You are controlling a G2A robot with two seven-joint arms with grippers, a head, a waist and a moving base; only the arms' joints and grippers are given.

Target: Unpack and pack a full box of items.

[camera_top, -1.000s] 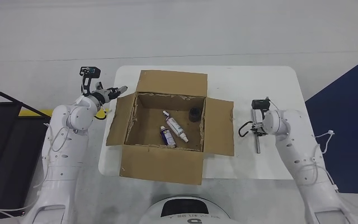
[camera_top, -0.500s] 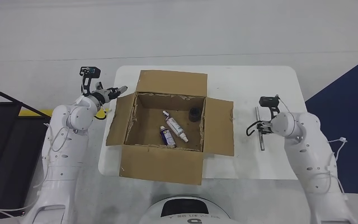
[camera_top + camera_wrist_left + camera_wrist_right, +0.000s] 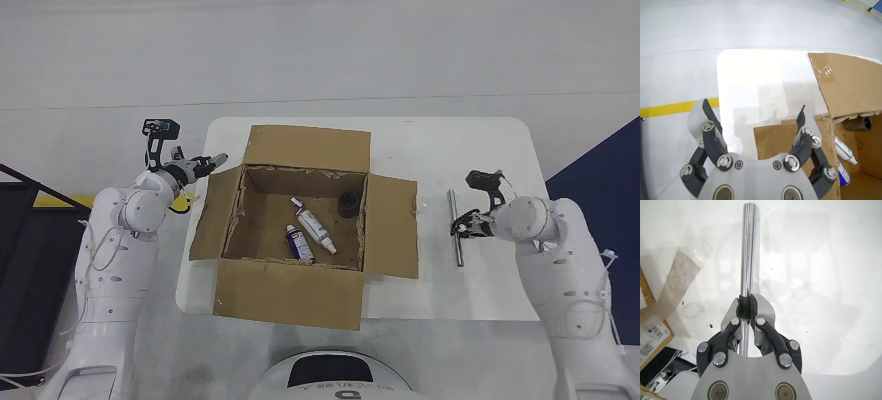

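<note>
My right claw (image 3: 746, 310) is clamped on the steel rod (image 3: 749, 247) — pads pinch it partway along, long end sticking out ahead, the rest running back under my palm. The rod sits low over the table (image 3: 819, 256), right of the box (image 3: 305, 148); touching or not, can't tell. Looks like the unpack half: set it down. To do it well, keep it level, lower till the whole length rests, then let go slowly — round steel will likely roll, so stay off the table edge. My left claw (image 3: 755, 121) gapes wide, empty, by the box's left flap. Inside the box: a white tube (image 3: 318, 228), a smaller tube (image 3: 299, 243), a dark cylinder (image 3: 348, 205). Surface: glossy white top, scuffed, with a clear tape strip (image 3: 683, 266) beside the rod. Beyond: grey floor, yellow line (image 3: 668, 109).
</note>
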